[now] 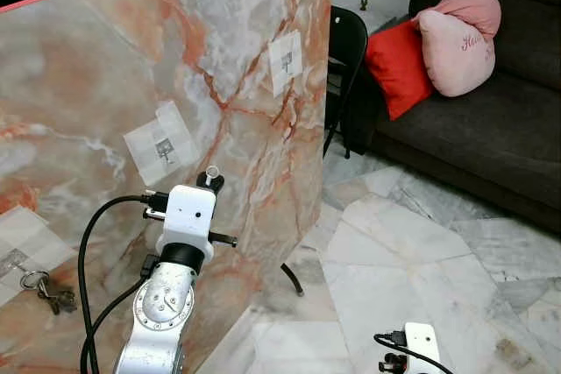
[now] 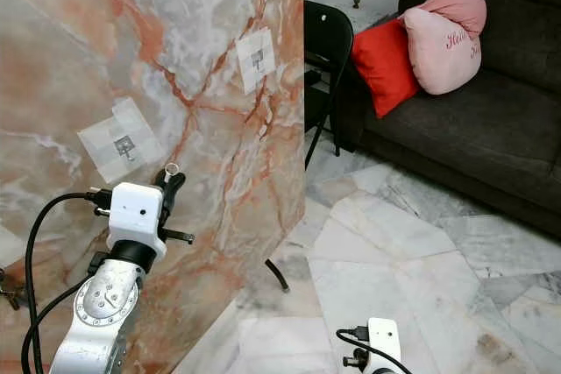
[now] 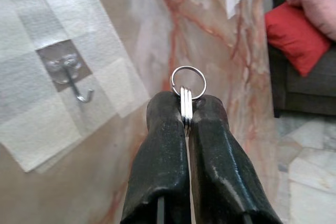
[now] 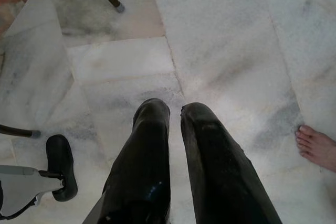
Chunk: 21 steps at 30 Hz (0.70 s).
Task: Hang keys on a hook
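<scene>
Near the lower left edge of the marble-patterned board (image 1: 105, 85), a bunch of keys (image 1: 44, 291) is seen hanging from a hook on a pale adhesive patch. Further right, at mid-height on the board, a metal hook (image 3: 73, 80) is fixed to a second adhesive patch (image 1: 162, 142). Just below and right of that patch, the left gripper (image 3: 185, 124) is raised before the board, its two black fingers pressed together on a silver key ring (image 3: 188, 83), whose loop stands clear above the fingertips. The ring is held near the hook but apart from it. A third patch with a hook (image 1: 286, 62) is seen higher up, near the board's right edge. Behind that edge a black chair (image 1: 344, 50) is placed. On the dark sofa (image 1: 491, 120) at the right, a red cushion (image 1: 399, 67) and a pink cushion (image 1: 456, 41) are propped against the backrest. The right gripper (image 4: 175, 109) is hung low over the marble floor (image 1: 412, 251), its fingers nearly together with a narrow gap and nothing held. A person's bare foot (image 4: 316, 147) is seen on the floor nearby.
</scene>
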### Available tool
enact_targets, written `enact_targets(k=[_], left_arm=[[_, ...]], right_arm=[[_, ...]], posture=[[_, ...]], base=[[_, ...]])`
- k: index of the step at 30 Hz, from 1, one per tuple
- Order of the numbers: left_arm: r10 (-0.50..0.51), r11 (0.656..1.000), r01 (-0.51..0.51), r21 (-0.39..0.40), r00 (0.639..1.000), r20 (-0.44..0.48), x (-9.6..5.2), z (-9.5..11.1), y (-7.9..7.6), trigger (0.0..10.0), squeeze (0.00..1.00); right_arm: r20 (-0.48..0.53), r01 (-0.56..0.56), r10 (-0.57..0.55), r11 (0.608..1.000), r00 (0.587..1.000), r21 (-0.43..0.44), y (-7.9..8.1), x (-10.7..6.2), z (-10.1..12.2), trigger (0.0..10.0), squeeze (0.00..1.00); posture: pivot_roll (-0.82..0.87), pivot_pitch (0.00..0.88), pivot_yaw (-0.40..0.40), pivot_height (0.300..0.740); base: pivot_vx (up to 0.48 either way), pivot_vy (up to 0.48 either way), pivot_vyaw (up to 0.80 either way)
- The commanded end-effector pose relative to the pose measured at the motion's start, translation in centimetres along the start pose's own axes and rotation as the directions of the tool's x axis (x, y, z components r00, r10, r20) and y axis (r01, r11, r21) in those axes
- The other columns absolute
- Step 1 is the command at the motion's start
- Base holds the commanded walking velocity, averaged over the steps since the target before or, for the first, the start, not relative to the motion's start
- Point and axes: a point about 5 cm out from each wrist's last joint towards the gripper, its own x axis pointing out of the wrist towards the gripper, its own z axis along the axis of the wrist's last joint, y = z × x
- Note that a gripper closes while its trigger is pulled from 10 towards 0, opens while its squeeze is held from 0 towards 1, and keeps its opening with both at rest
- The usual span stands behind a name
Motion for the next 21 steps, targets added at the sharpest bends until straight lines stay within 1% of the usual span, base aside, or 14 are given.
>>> enact_targets(k=[1, 3, 9, 15, 18, 21], left_arm=[[0.033, 0.999, -0.033, 0.001, 0.999, 0.012, 0.3, 0.6, 0.4, 10.0, 0.0], [0.042, 0.999, -0.042, 0.0, 0.999, 0.011, 0.4, 0.7, 0.4, 10.0, 0.0], [0.111, 0.994, -0.111, 0.013, 0.994, -0.021, 0.3, 0.8, 0.6, 10.0, 0.0], [0.122, 0.992, -0.121, 0.023, 0.991, -0.049, 0.2, 0.8, 0.6, 10.0, 0.0], [0.172, 0.985, -0.17, 0.022, 0.98, -0.099, 0.2, 0.4, 1.3, 10.0, 0.0], [0.186, 0.983, -0.185, 0.018, 0.974, -0.127, 0.2, 0.3, 1.4, 10.0, 0.0]], right_arm=[[-0.006, -0.001, 0.001, 1.0, 1.0, -0.011, 0.1, 0.0, 0.1, 10.0, 0.0], [-0.006, -0.001, 0.001, 1.0, 1.0, -0.011, 0.0, 0.0, 0.1, 10.0, 0.0], [-0.01, -0.003, 0.003, 1.0, 1.0, -0.013, 0.0, 0.0, 0.1, 10.0, 0.0], [-0.014, -0.005, 0.005, 1.0, 1.0, -0.016, 0.1, 0.0, 0.1, 10.0, 0.0], [-0.013, -0.006, 0.006, 1.0, 1.0, -0.014, 0.1, 0.0, 0.1, 10.0, 0.0], [-0.013, -0.007, 0.006, 1.0, 1.0, -0.014, 0.1, 0.0, 0.1, 10.0, 0.0]], posture=[[-0.01, 0.022, -0.008, 0.74], [-0.01, 0.022, -0.009, 0.74], [-0.01, 0.022, -0.009, 0.74], [0.0, 0.02, -0.01, 0.74], [0.0, 0.02, -0.01, 0.74], [0.0, 0.02, -0.01, 0.74]], base=[[0.0, 0.0, 0.0], [0.0, 0.0, 0.0], [0.0, 0.0, 0.0], [0.0, 0.0, 0.0], [0.0, 0.0, 0.0], [0.0, 0.0, 0.0]])
